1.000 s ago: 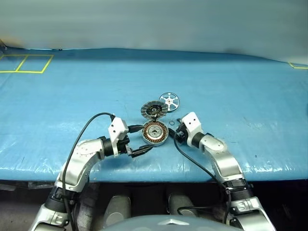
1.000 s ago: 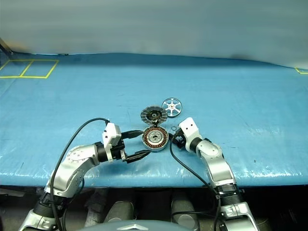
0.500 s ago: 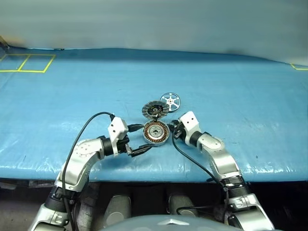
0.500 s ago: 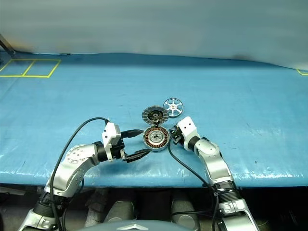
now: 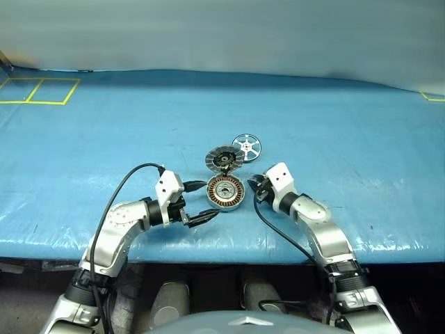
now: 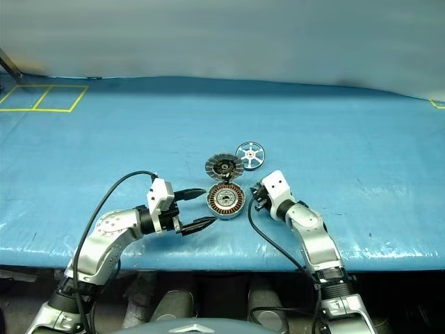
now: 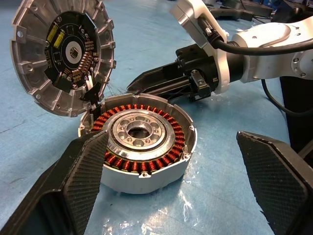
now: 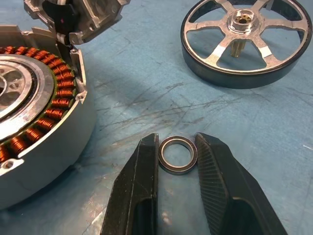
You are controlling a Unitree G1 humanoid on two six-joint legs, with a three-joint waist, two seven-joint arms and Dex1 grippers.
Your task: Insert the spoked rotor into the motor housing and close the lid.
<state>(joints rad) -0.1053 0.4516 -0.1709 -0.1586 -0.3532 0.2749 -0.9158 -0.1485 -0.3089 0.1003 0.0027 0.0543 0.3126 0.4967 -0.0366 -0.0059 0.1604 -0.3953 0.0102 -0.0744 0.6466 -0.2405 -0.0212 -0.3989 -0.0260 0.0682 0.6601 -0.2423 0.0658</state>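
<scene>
since a second ago the right claw [image 5: 259, 188] has narrowed its fingers around a small washer ring [image 8: 178, 154] and sits a touch farther right of the motor housing [image 5: 225, 193]; the left claw [image 5: 202, 201] has kept its place and stayed wide open.

left eye view: the housing stands on the blue table [image 5: 348, 139] near its front edge, copper windings showing. the lid [image 5: 223, 158] stands open just beyond the housing, hinged to its far rim, ribbed inner face toward the camera. the spoked rotor [image 5: 246, 145] lies flat on the table to the far right of the lid, apart from it. the left claw reaches in from the left, one finger beside the housing's left side and the other nearer the table edge, holding nothing. the right claw is low on the table just right of the housing.

left wrist view: the left claw's two black fingers [image 7: 83, 171] stand far apart, with the housing [image 7: 142, 147] between them, closer to one finger, and no contact to be seen. the lid [image 7: 63, 49] tilts up behind it, and the right claw [image 7: 146, 83] lies low beyond the housing.

right wrist view: the right claw's fingers [image 8: 142, 181] are nearly closed, with the washer ring lying flat on the table between the tips, which look to touch its sides. the housing [image 8: 44, 132] is close beside, and the rotor [image 8: 244, 39] lies farther off.
</scene>
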